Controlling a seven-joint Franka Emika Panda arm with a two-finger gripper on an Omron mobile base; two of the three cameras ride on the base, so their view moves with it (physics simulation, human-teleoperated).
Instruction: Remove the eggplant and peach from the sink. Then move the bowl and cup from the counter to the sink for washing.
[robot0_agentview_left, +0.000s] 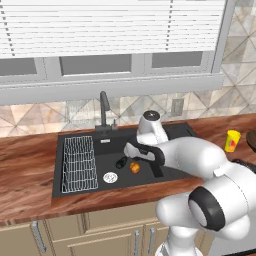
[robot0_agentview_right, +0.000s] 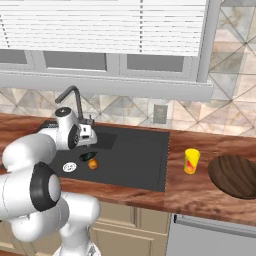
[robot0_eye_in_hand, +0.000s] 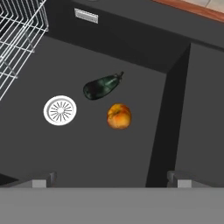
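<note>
- Arm bends forward over the sink (robot0_agentview_left: 75, 187), wrist turned down toward the basin.
- Claw (robot0_eye_in_hand: 111, 177) hangs above the basin floor, fingers spread wide, holding nothing.
- Eggplant (robot0_eye_in_hand: 101, 86) lies on the basin floor, just beside the peach (robot0_eye_in_hand: 119, 116), apart from it.
- Drain (robot0_eye_in_hand: 60, 110) sits near both; wire rack (robot0_agentview_left: 79, 163) stands at the basin's far side from the claw.
- Cup (robot0_agentview_right: 191, 161) and bowl (robot0_agentview_right: 236, 176) rest on the tabletop (robot0_agentview_right: 200, 195), well apart from the sink.
- Faucet (robot0_agentview_left: 103, 111) rises behind the basin.
</note>
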